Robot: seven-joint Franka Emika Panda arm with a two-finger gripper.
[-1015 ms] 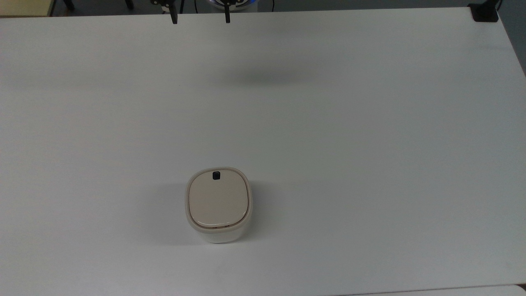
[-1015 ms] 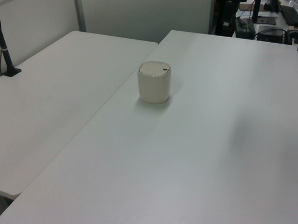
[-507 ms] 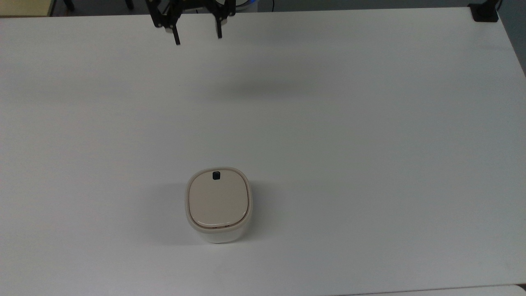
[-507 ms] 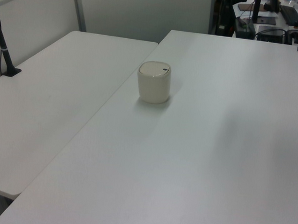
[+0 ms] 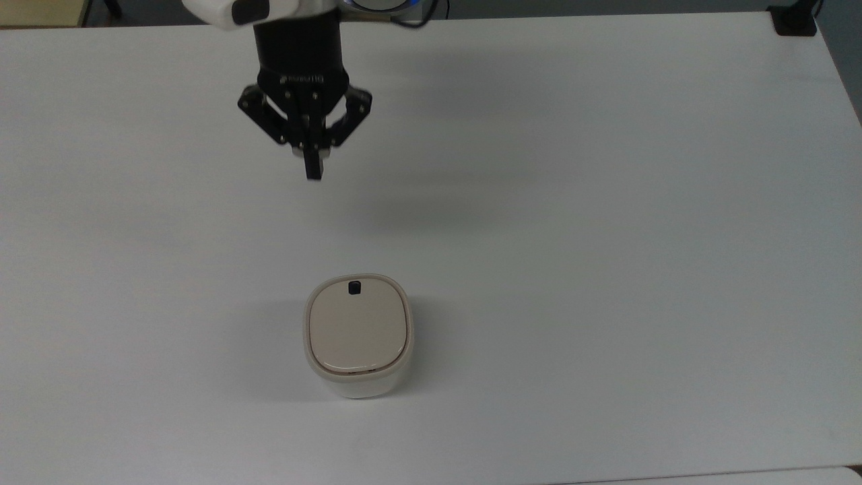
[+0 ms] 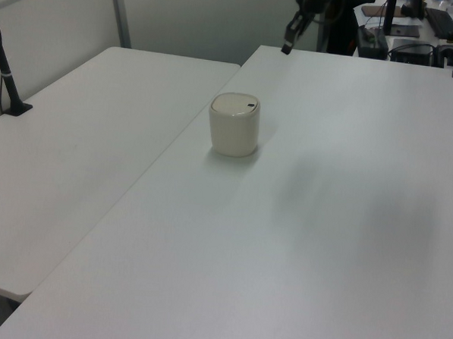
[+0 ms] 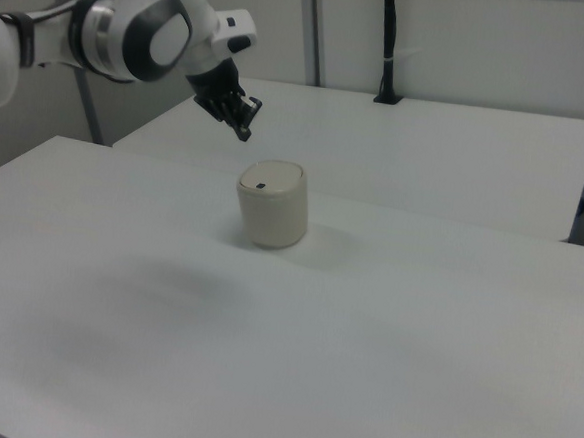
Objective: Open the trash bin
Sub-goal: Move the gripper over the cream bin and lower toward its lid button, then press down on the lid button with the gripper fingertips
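Observation:
The trash bin [image 5: 357, 335] stands on the white table, a cream-white rounded-square body under a flat beige lid that lies down flat. A small black button [image 5: 354, 288] sits near the lid's far edge in the top view. The bin also shows in the left view [image 6: 234, 125] and the right view [image 7: 272, 204]. My gripper [image 5: 313, 172] hangs in the air well above the table, beyond the bin toward the top view's upper edge and a bit to its left. It is shut, fingers pressed together, holding nothing. It appears too in the left view [image 6: 285, 46] and the right view [image 7: 244, 132].
A second white table [image 6: 75, 154] adjoins on the left view's left, carrying a black clamp post [image 6: 7, 82]. Another black clamp [image 5: 794, 20] sits at the top view's upper right table corner. Desks with equipment [image 6: 401, 34] stand beyond the table's far end.
The gripper has come down and forward into the top view toward the bin, and its fingers have gone from spread apart to shut. The bin has not moved.

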